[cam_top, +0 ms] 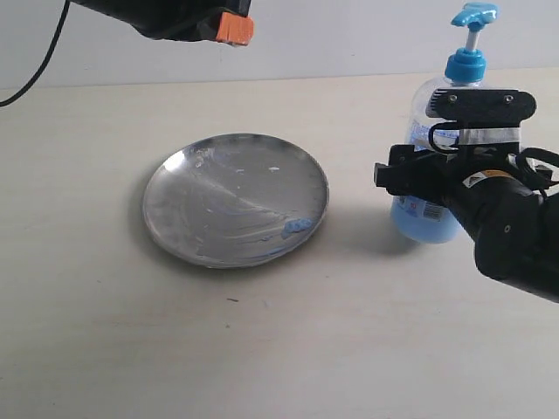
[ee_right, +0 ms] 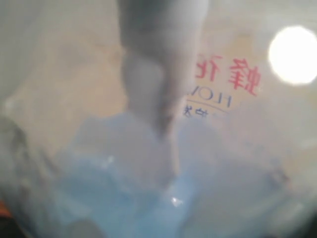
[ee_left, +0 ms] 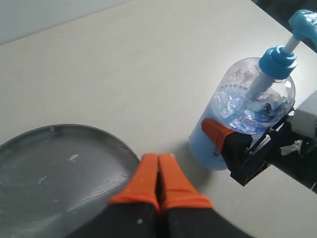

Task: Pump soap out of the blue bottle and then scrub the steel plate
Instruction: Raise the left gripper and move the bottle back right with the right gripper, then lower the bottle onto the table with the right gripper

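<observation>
While blue bottle (ee_left: 247,104), upright, is apparently clasped by right gripper (cam_top: 421,179), left gripper (ee_left: 158,166), fingers (ee_left: 145,181) pressed together, is held toward steel plate (cam_top: 196,205) from bottle.

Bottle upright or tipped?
Upright: bottle stands base-down on the table, pump head on top.
</observation>
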